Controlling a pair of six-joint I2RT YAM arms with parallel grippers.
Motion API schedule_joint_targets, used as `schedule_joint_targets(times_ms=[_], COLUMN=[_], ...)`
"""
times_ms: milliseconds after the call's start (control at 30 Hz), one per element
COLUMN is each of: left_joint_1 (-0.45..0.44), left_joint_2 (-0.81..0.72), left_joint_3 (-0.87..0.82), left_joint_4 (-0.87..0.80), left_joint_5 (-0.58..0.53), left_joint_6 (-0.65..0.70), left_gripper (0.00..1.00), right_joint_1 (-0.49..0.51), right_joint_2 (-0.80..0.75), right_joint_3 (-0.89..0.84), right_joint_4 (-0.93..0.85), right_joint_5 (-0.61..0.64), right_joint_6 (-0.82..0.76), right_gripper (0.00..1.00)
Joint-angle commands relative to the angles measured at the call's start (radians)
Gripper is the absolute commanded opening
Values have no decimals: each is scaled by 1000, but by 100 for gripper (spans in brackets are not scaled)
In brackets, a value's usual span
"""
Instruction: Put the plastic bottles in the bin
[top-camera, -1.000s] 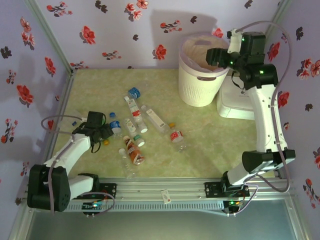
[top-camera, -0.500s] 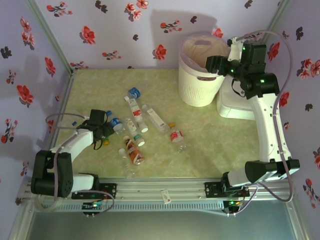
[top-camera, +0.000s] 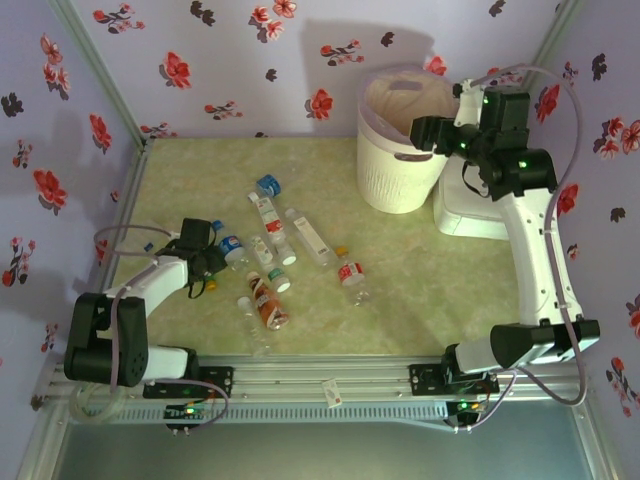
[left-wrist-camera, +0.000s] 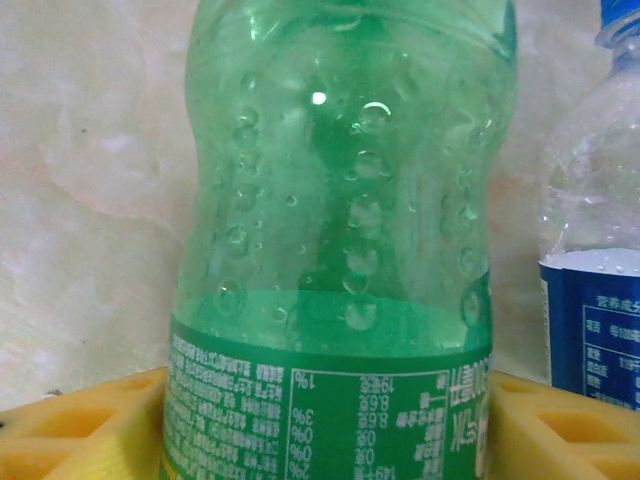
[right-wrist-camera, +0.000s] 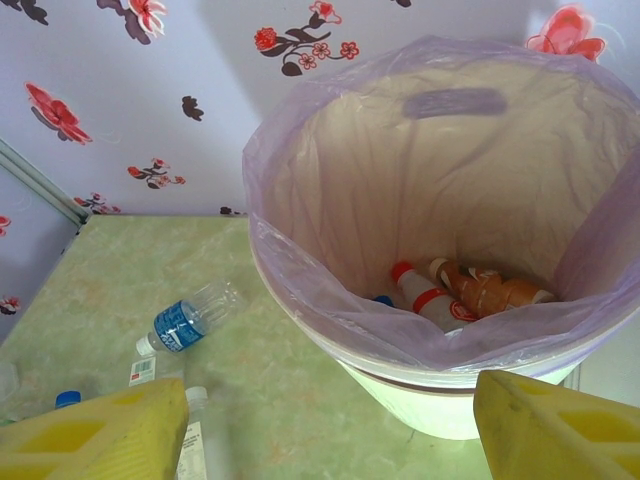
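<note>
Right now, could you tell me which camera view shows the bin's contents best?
The right wrist view: it looks down into the bin, where several bottles lie at the bottom. The top external view gives the bin from outside, ribbed wall and liner.

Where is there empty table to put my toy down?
Bare table lies along the back wall left of the bin, and in front of the bin toward the right arm. The middle-left is crowded: the plastic bottles lie there by the left hand.
</note>
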Motion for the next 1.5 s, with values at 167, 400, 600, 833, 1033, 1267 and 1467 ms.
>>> schedule_joint_targets(times_ms=[167,400,600,833,1033,1267,1467], left_joint_1=[8,-26,-184,-273,-325,-365,-373], left_joint_2=[-91,-253,-270,-162,-167,-166,-146], left_joint_3=[71,153,236,254,190,180,186], left_joint_4=[-101,-174,-1,294,559,623,650], left_joint_5=[-8,15,109,490,674,697,696], left_joint_6=[61,63,41,115,134,144,133], left_gripper=[64,55,32,14,8,8,8], right_joint_1=[5,107,327,388,386,389,401], right_joint_2=[-80,-107,-28,60,142,203,251], right_joint_3=[-5,-21,-19,-45,-69,-118,-133], right_joint_4=[35,25,13,22,107,305,408], right_joint_5=[-56,-30,65,-49,-268,-379,-441], right_joint_6=[40,40,17,0,121,289,370], right_gripper=[76,76,76,76,76,83,87])
